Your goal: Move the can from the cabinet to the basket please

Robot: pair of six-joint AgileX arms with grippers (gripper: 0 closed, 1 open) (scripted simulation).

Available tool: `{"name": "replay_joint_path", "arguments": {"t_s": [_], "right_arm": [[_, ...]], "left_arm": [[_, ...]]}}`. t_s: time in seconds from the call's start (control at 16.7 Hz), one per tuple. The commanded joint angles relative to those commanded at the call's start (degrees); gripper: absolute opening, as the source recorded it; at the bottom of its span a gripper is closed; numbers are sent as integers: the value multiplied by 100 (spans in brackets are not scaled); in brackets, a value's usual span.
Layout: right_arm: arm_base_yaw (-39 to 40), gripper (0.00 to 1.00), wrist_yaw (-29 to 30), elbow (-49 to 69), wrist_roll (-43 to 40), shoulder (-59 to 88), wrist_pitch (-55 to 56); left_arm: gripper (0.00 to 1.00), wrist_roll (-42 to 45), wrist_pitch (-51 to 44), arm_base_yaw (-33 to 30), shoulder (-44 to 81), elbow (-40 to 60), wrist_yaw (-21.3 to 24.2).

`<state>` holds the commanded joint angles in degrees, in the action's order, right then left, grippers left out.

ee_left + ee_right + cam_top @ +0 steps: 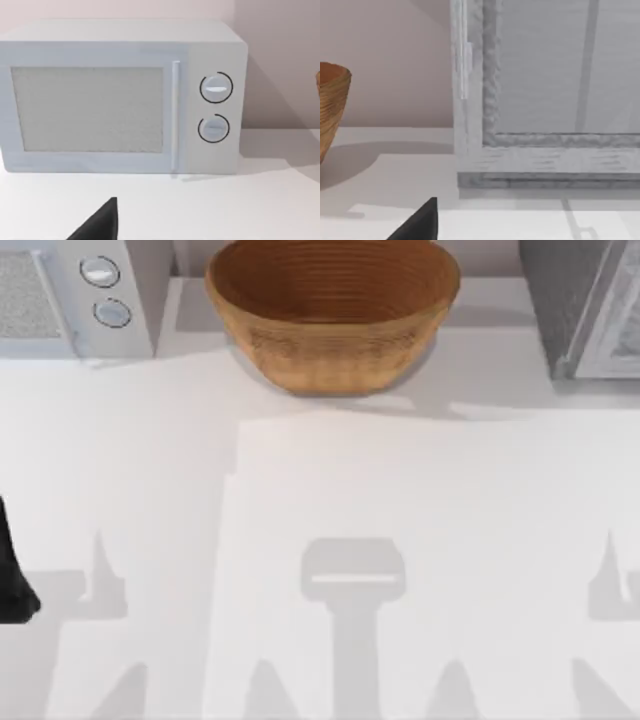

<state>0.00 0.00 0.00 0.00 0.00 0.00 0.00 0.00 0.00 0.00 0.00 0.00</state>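
Note:
The light brown woven basket point(332, 315) stands at the back middle of the table, and its rim point(331, 107) also shows in the right wrist view. The grey speckled cabinet point(565, 300) sits at the back right. Its pale-framed door point(550, 95) faces my right wrist camera from close by. The can is hidden. A dark tip of my right gripper point(420, 224) pokes in low before the cabinet. My left gripper point(12, 575) rests at the table's left edge, and its dark tip point(100, 225) points at the white appliance.
A white appliance with two round knobs point(75, 295) stands at the back left; its front point(120, 100) is shut. Faint shadows lie across the middle and right of the white table.

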Motion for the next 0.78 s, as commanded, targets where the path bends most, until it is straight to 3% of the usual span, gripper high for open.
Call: {"name": "replay_joint_path", "arguments": {"t_s": [0.36, 0.78], "right_arm": [[97, 100, 86, 613, 7, 575, -184], [456, 100, 478, 3893, 33, 3203, -1017]], "left_arm": [[100, 0, 0, 0, 0, 0, 0], [100, 0, 0, 0, 0, 0, 0]]}}
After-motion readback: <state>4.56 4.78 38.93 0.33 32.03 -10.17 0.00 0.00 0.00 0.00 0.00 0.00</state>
